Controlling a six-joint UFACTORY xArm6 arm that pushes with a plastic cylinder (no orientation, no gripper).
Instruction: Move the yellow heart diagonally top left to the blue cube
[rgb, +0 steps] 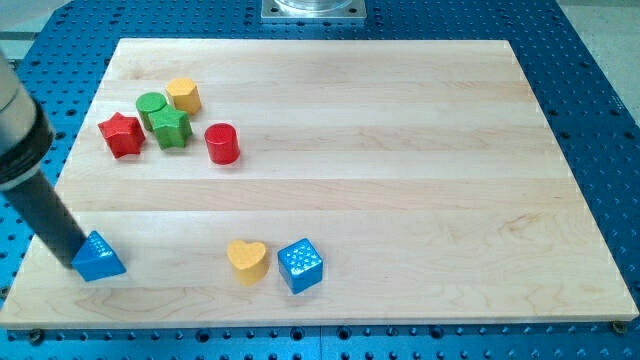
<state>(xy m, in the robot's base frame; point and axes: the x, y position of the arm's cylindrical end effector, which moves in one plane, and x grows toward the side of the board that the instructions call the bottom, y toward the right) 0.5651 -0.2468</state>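
The yellow heart lies near the view's bottom, just left of the blue cube, almost touching it. My tip is far to the view's left, at the board's lower left edge, touching the left side of a blue triangular block. The dark rod slants up to the view's upper left.
A cluster sits at the upper left: a red star, a green cylinder, a green star, a yellow hexagonal block and a red cylinder. The wooden board lies on a blue perforated table.
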